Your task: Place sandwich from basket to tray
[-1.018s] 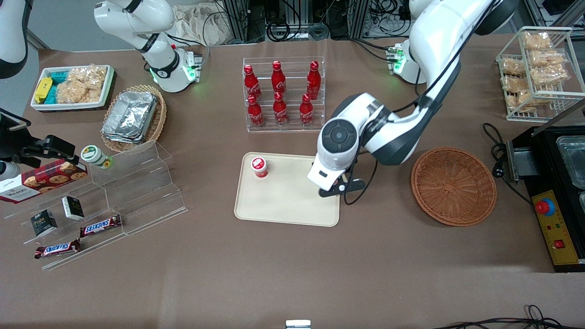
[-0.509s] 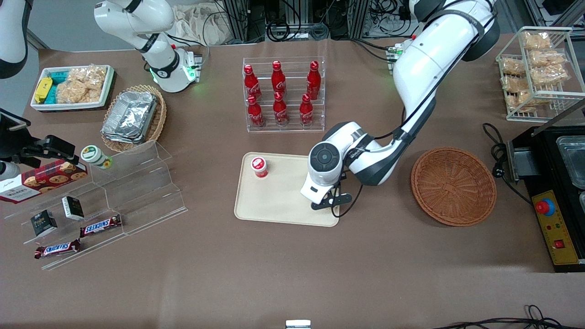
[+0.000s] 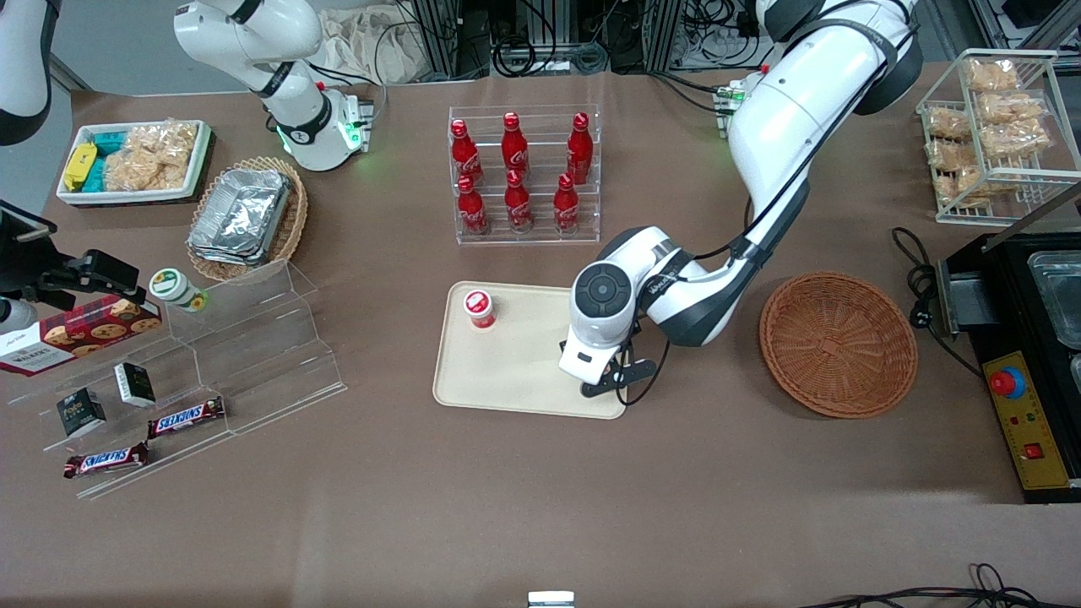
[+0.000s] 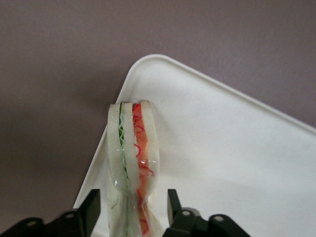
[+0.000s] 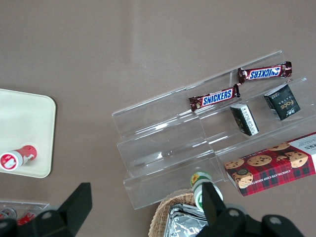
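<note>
Glossy clear film wraps the sandwich [image 4: 132, 163]; smooth matt plastic tray [image 3: 507, 380]; woven wicker basket [image 3: 838, 344].

sandwich [image 4: 132, 163]: white bread wedge, green and red-orange layers, upright on edge, over the tray's corner.
tray [image 3: 507, 371]: cream, flat.
basket [image 3: 838, 344]: orange-brown wicker, beside the tray.
gripper [image 4: 133, 217]: fingers flank the sandwich.
</note>
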Robot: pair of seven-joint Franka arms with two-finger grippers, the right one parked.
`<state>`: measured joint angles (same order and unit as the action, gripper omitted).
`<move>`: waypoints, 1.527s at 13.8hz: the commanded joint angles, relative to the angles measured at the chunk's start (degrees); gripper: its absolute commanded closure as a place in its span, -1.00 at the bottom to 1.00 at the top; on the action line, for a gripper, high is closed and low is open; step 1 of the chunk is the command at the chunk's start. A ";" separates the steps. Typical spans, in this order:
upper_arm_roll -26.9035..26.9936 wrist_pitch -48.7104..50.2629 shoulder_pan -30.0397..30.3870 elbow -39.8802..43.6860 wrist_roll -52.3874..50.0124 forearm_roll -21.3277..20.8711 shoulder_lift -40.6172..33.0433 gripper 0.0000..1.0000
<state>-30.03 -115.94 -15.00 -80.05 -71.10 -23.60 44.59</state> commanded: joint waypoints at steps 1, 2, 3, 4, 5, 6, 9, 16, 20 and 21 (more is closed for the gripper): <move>0.14 4.30 1.99 -1.07 -5.09 -0.66 -7.83 -1.00; 0.14 6.84 2.26 -1.16 -5.19 -0.57 -10.46 -1.00; 0.06 9.22 3.74 -1.25 -4.85 -0.49 -12.75 -1.00; -0.12 11.24 5.67 -1.33 -4.23 0.38 -14.69 -1.00; -0.21 13.09 7.60 -1.51 -2.66 2.31 -16.53 -1.00; -0.21 14.76 9.27 -1.68 0.84 3.63 -18.38 -1.00; -0.21 18.72 15.42 -1.86 8.14 6.89 -23.57 -1.00; 15.22 23.48 14.67 -6.77 35.28 17.25 -35.43 -1.00; 24.73 24.53 12.98 -13.36 50.14 20.43 -44.57 -1.00; 25.71 25.40 12.98 -14.77 53.48 20.95 -46.77 -1.00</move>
<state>-7.10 -91.38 -0.76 -88.89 -23.18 -4.14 4.60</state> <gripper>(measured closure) 0.000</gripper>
